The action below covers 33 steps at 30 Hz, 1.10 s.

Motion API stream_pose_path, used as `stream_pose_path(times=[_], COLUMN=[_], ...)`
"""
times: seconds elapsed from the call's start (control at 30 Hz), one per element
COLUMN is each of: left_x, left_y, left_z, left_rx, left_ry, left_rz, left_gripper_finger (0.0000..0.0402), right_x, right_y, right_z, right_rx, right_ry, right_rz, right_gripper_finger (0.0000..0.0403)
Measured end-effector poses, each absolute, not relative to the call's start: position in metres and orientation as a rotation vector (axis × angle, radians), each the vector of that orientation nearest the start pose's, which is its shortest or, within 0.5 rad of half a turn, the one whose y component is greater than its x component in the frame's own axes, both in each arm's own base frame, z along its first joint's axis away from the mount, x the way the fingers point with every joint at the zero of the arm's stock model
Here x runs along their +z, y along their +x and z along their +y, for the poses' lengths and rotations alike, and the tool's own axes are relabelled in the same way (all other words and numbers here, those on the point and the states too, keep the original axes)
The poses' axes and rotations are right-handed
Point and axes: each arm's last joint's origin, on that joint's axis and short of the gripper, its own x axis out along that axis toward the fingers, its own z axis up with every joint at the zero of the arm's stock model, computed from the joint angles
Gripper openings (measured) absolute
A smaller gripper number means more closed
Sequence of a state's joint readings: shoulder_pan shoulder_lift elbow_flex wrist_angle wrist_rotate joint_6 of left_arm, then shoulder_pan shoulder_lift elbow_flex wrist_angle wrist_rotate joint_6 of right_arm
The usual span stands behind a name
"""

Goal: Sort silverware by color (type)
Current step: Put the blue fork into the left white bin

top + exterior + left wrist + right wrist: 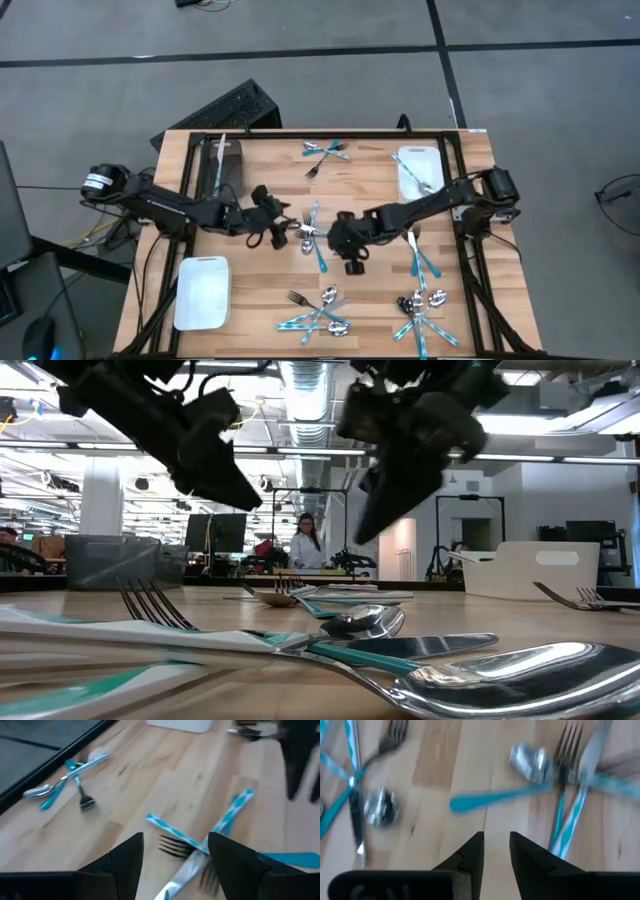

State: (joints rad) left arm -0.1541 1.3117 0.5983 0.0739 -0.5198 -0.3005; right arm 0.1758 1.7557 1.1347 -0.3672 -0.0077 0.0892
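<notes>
Silverware lies in loose heaps on the wooden table (260,330): shiny forks, spoons and knives, some with teal-blue handles. One heap (312,238) lies at the table's middle, between my two grippers. My left gripper (283,230) hangs open just left of it, above a fork (175,847) and striped teal handles (230,815). My right gripper (345,245) hovers just right of the heap, its fingers a narrow gap apart, above a teal-handled spoon (490,800). Neither gripper holds anything.
A white bin (203,292) sits near left and another (415,170) far right. A dark bin (225,165) stands far left. More silverware lies at the far middle (325,150), near middle (320,312), near right (420,310) and right (420,250).
</notes>
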Motion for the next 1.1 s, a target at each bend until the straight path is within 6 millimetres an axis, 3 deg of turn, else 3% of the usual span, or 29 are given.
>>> stream_pose_path(times=[0.17, 0.43, 0.63, 0.77, 0.93, 1.1], left_x=[0.192, 0.193, 0.194, 0.195, 0.195, 0.194], left_y=[0.247, 0.229, 0.219, 0.220, 0.226, 0.230], left_z=[-0.049, -0.101, -0.117, -0.114, -0.102, -0.092], left_rx=[0.352, 0.269, 0.291, 0.346, 0.413, 0.443], left_ry=[-0.104, -0.111, -0.082, -0.069, -0.053, -0.067], left_rz=[0.513, 0.472, 0.427, 0.405, 0.397, 0.407], left_gripper_finger=[0.0210, 0.0210, 0.0210, 0.0210, 0.0210, 0.0210], right_x=[0.185, 0.180, 0.179, 0.179, 0.190, 0.197], right_y=[0.328, 0.281, 0.254, 0.243, 0.224, 0.208], right_z=[0.083, 0.148, 0.176, 0.171, 0.139, 0.111], right_rx=[-0.016, -0.132, -0.220, -0.395, -0.856, -0.960], right_ry=[0.116, 0.112, 0.108, 0.081, 0.017, 0.046], right_rz=[1.165, 1.341, 1.372, 1.379, 1.359, 1.340], right_gripper_finger=[0.0118, 0.0118, 0.0118, 0.0118, 0.0118, 0.0118])
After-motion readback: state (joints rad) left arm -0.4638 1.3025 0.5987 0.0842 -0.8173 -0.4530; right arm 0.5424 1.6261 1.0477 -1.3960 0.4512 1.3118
